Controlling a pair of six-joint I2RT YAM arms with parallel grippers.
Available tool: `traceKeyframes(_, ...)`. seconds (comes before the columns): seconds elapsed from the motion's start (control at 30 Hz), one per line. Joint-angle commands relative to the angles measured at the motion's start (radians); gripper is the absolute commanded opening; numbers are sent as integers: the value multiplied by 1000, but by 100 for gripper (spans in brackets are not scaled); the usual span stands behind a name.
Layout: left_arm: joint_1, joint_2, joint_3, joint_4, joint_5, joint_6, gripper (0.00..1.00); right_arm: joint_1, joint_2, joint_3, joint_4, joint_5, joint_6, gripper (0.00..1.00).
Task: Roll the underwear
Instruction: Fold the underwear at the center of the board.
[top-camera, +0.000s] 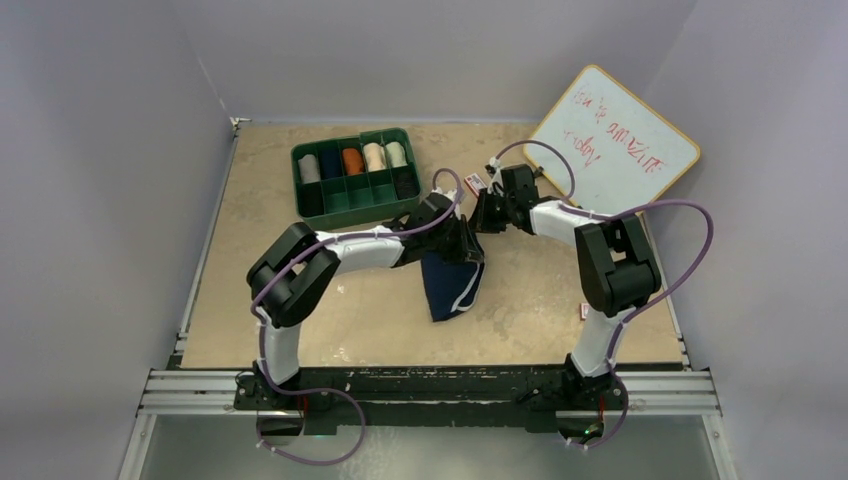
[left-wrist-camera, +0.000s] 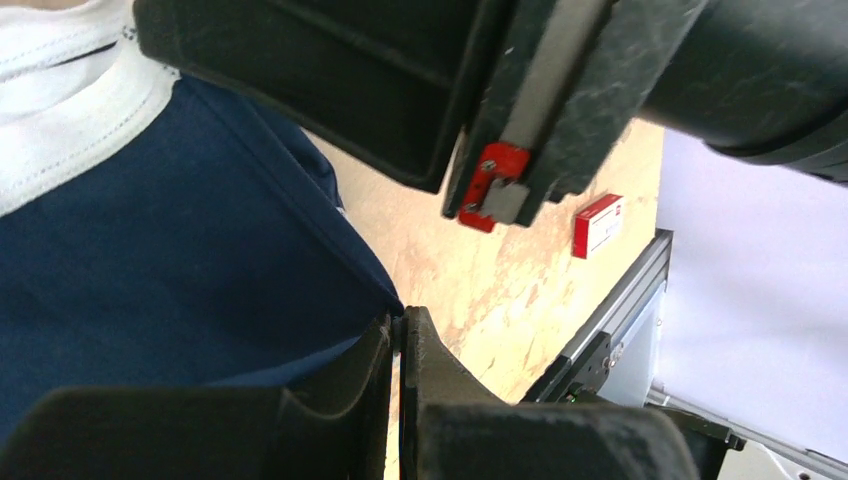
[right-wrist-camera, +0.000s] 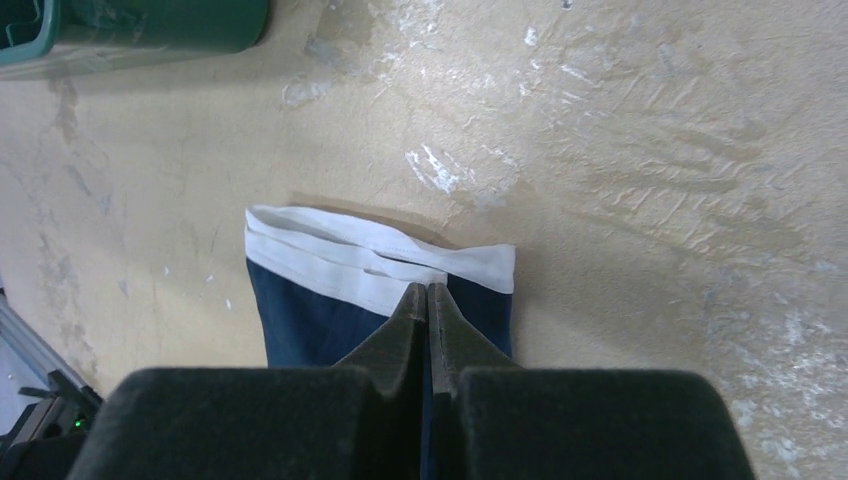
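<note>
The navy blue underwear (top-camera: 452, 284) with white edging hangs off the table between my two grippers, near the table's middle. My left gripper (top-camera: 467, 250) is shut on one edge of it; in the left wrist view the jaws (left-wrist-camera: 401, 326) pinch a corner of the navy cloth (left-wrist-camera: 150, 260). My right gripper (top-camera: 485, 218) sits just behind and to the right of the left one. In the right wrist view its tips (right-wrist-camera: 427, 291) are shut on the underwear (right-wrist-camera: 300, 315) just below the white waistband (right-wrist-camera: 330, 255), which hangs over the tan tabletop.
A green divided tray (top-camera: 330, 199) holding several rolled cloths stands at the back left. A whiteboard (top-camera: 612, 140) leans at the back right. Small red-and-white cards lie behind the grippers (top-camera: 474, 182) and near the right arm's base (top-camera: 585, 311).
</note>
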Motion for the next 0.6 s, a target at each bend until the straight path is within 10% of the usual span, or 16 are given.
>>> traceKeyframes(0.0, -10, 23, 59, 52, 30, -14, 1, -9, -33, 28, 2, 42, -30, 0)
traceKeyframes(0.3, -13, 95, 35, 176, 128, -31, 26, -13, -18, 73, -43, 178, -77, 1)
traceKeyframes(0.43, -13, -7, -47, 225, 100, -19, 43, -24, -17, 118, -107, 165, -124, 19)
traceKeyframes(0.57, -14, -137, -114, 191, 79, 29, 52, -31, -55, 94, -123, 167, -128, 58)
